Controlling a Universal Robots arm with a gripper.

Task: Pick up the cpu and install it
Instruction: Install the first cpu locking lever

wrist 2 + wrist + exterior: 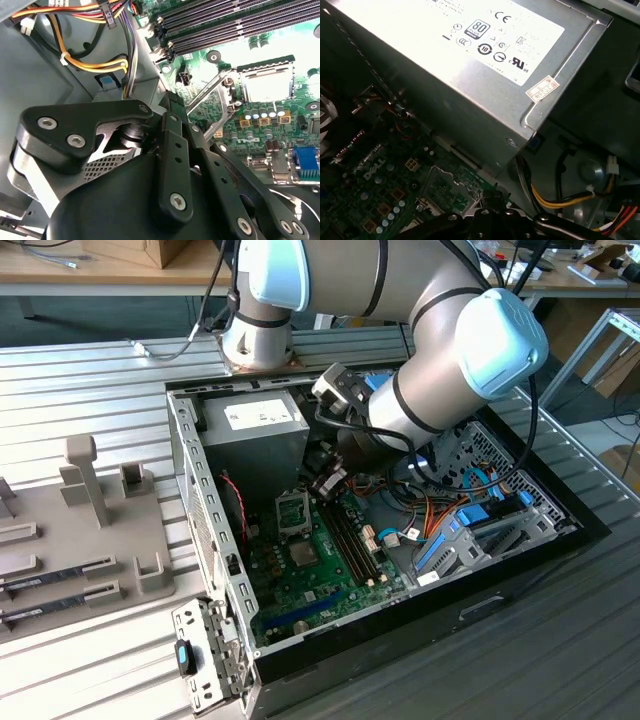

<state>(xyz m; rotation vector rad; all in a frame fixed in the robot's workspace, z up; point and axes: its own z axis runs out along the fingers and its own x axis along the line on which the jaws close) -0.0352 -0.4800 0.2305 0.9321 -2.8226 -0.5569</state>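
Observation:
My gripper [328, 483] hangs inside the open computer case, just above the motherboard [320, 575] and a little to the exterior view's right of the socket [293, 511]. In both wrist views its black links run together at the tips [171, 98] [492, 201], so it stands shut. Nothing sits between the tips. In the second wrist view the socket [266, 82] shows a pale square face inside its frame, with the metal load plate [216, 92] raised beside it. I cannot tell whether that pale square is the cpu.
The silver power supply [255, 430] [470, 65] stands close behind the gripper. Empty memory slots [352, 540] [225, 22] and bundled cables [450, 505] [85, 62] lie beside it. A dull grey chip [303, 555] sits on the board. Outside the case, a grey tray [110, 540] holds dark memory sticks [60, 575].

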